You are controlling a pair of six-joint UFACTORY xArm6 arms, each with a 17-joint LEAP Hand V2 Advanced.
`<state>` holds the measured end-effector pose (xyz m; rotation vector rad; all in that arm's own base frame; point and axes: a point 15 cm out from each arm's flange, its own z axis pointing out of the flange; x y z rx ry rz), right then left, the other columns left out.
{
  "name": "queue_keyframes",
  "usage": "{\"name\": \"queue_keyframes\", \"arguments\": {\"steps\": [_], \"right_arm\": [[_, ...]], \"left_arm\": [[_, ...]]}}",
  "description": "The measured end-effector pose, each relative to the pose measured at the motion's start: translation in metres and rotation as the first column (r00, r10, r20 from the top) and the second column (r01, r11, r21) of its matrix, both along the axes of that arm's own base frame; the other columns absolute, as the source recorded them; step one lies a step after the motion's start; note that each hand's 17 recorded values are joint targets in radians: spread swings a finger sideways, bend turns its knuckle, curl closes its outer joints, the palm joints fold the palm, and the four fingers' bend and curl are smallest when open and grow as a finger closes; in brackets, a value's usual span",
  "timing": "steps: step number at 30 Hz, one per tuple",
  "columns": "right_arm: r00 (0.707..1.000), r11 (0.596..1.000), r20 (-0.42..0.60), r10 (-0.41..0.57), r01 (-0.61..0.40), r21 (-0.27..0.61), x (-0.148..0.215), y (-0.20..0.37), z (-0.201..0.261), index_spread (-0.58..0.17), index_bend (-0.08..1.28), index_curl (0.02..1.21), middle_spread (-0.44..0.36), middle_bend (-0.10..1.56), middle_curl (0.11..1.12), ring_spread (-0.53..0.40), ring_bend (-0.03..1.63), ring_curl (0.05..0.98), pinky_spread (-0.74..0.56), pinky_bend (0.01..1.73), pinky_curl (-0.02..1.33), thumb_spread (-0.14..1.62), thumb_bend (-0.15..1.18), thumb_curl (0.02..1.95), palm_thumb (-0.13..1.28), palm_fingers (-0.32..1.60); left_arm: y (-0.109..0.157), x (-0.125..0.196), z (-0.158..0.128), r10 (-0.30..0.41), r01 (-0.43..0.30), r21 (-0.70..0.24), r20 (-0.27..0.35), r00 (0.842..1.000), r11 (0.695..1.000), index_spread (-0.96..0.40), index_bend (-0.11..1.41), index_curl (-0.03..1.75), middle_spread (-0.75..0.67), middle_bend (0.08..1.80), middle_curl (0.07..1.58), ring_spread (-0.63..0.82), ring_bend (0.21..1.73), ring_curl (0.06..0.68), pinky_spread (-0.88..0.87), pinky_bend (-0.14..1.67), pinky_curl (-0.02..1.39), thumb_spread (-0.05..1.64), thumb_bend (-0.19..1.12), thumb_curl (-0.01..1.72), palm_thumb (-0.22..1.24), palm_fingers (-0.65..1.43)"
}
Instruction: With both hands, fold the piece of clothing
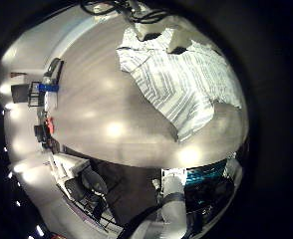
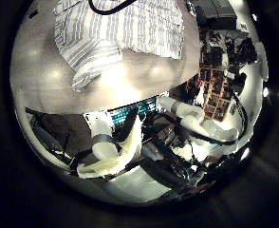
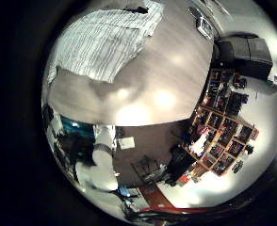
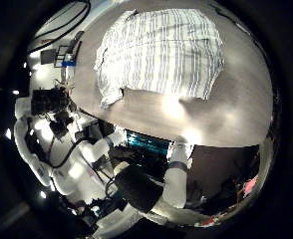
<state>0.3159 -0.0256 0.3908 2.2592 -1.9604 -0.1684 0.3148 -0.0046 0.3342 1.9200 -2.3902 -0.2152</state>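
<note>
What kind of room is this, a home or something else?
Probably a robotics lab or workshop, not a home. A striped shirt lies spread on a table as a test piece, white robot arms stand at the table's edge, and cluttered shelving stands beyond.

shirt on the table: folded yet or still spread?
Mostly spread, not neatly folded. The striped shirt lies flat on the table with one edge and corner turned over. No hand touches it.

A smooth, glossy worktop (image 4: 201,110) carries a small device near the edge and a striped piece of clothing (image 4: 161,50) spread mostly flat on it, with some edges folded and rumpled. The garment reaches close to one worktop edge; the surface beside it lies bare and reflective.
</note>
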Motion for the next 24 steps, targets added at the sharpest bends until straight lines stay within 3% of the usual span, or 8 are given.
{"name": "queue_keyframes", "arguments": {"steps": [5, 14, 20, 24], "right_arm": [[0.999, 0.999, -0.029, -0.033, 0.033, 0.006, -0.007, -0.002, -0.012, -0.36, 0.15, 0.26, -0.002, 0.25, 0.36, 0.119, 0.57, 0.22, 0.38, 0.59, 0.26, 1.2, -0.02, 0.26, 0.21, 0.16], [0.994, 0.997, -0.068, -0.081, 0.081, -0.006, -0.015, -0.001, -0.027, -0.358, 0.15, 0.26, -0.002, 0.26, 0.36, 0.117, 0.57, 0.221, 0.38, 0.59, 0.26, 1.21, -0.02, 0.26, 0.22, 0.16], [0.992, 0.996, -0.095, -0.084, 0.084, -0.007, -0.015, -0.001, -0.035, -0.358, 0.15, 0.26, -0.002, 0.26, 0.36, 0.117, 0.57, 0.222, 0.38, 0.59, 0.25, 1.22, -0.02, 0.26, 0.22, 0.16], [0.993, 0.997, -0.081, -0.082, 0.082, -0.006, -0.011, -0.002, -0.037, -0.358, 0.15, 0.26, -0.002, 0.26, 0.36, 0.117, 0.57, 0.222, 0.38, 0.59, 0.25, 1.22, -0.02, 0.26, 0.22, 0.16]], "left_arm": [[0.019, 0.015, -0.051, -0.015, 0.015, -0.01, -0.014, 1.0, 1.0, -0.03, 0.17, 0.37, 0.27, 0.17, 0.3, 0.44, 0.62, 0.207, 0.4, 0.39, 0.34, 1.05, -0.02, 0.31, 0.25, 0.11], [0.011, 0.012, -0.143, -0.079, 0.076, -0.041, -0.057, 0.995, 0.996, 0.0, 0.15, 0.34, 0.34, 0.18, 0.29, 0.47, 0.64, 0.215, 0.44, 0.44, 0.35, 0.95, -0.04, 0.31, 0.18, 0.02], [0.007, 0.013, -0.169, -0.085, 0.081, -0.043, -0.092, 0.992, 0.996, 0.02, 0.19, 0.34, 0.34, 0.19, 0.3, 0.47, 0.63, 0.211, 0.45, 0.43, 0.35, 0.91, -0.03, 0.32, 0.19, 0.05], [0.001, 0.017, -0.17, -0.077, 0.074, -0.031, -0.101, 0.992, 0.997, 0.03, 0.22, 0.36, 0.24, 0.27, 0.33, 0.42, 0.62, 0.2, 0.41, 0.36, 0.32, 0.91, -0.01, 0.33, 0.25, 0.23]]}}
